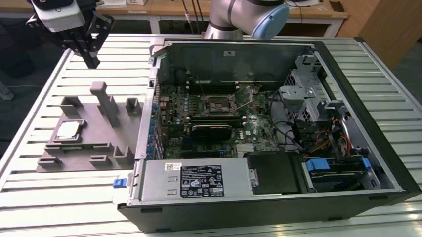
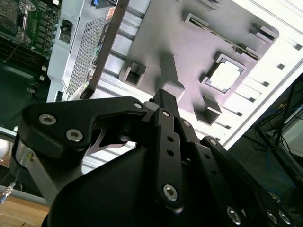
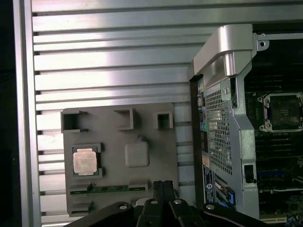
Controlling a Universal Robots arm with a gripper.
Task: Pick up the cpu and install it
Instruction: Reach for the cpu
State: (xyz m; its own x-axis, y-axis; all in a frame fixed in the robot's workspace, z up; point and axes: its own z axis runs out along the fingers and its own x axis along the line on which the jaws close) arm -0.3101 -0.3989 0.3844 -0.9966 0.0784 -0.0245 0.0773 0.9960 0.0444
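Observation:
The cpu (image 1: 68,130) is a small silver square lying flat in a pocket of the grey fixture (image 1: 92,148), on the exterior view's left. It shows as a bright square in the second wrist view (image 2: 223,75) and a coppery one in the first wrist view (image 3: 85,161). My gripper (image 1: 92,61) hangs high above the table, beyond the fixture's far edge and well clear of the cpu. Its fingers (image 3: 163,184) are pressed together with nothing between them, and the second wrist view shows the gripper (image 2: 164,96) the same way. The motherboard's empty socket (image 1: 221,103) sits inside the open computer case (image 1: 369,113).
A tall grey post (image 1: 102,101) and shorter blocks stand on the fixture near the cpu. The case's metal wall (image 1: 153,98) rises just beside the fixture. Cables and drive bays (image 1: 316,118) crowd the case on the exterior view's right. The slatted table (image 1: 59,197) stretches around them.

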